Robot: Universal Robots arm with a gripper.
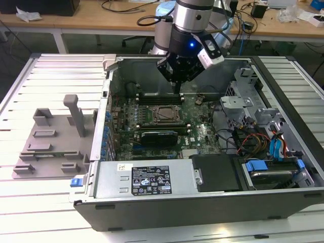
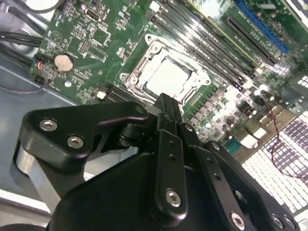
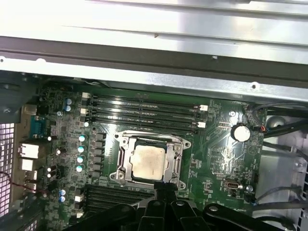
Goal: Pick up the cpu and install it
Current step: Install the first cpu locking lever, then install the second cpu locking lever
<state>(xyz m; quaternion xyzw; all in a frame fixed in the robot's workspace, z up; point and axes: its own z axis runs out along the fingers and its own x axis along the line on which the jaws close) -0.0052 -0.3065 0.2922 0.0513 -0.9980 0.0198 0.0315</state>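
Silvery-grey and pale at its rim, the cpu point(image 3: 148, 161) lies flat inside the metal socket frame point(image 3: 124, 161) at the middle of the green motherboard point(image 3: 216, 159), seen from above in both wrist views and again in the second wrist view point(image 2: 169, 77). From my remote seat I hold the gripper point(image 1: 177, 87) above the open computer case point(image 1: 167, 202), over the far edge of the board in the exterior view, near the memory slots point(image 3: 144, 111) and apart from the socket. Its black fingers point(image 2: 166, 113) look pressed together with nothing pinched between them, the tip hanging just short of the frame in the first wrist view. I judge the chip already seated, so the step in hand is the tail of the install rather than the pickup. The grey plastic tray point(image 1: 48, 142) sits outside the case at the exterior view's left, well apart from the arm. Any further move calls for staying clear of the frame so the chip is not nudged, and for checking it sits level in its seat.
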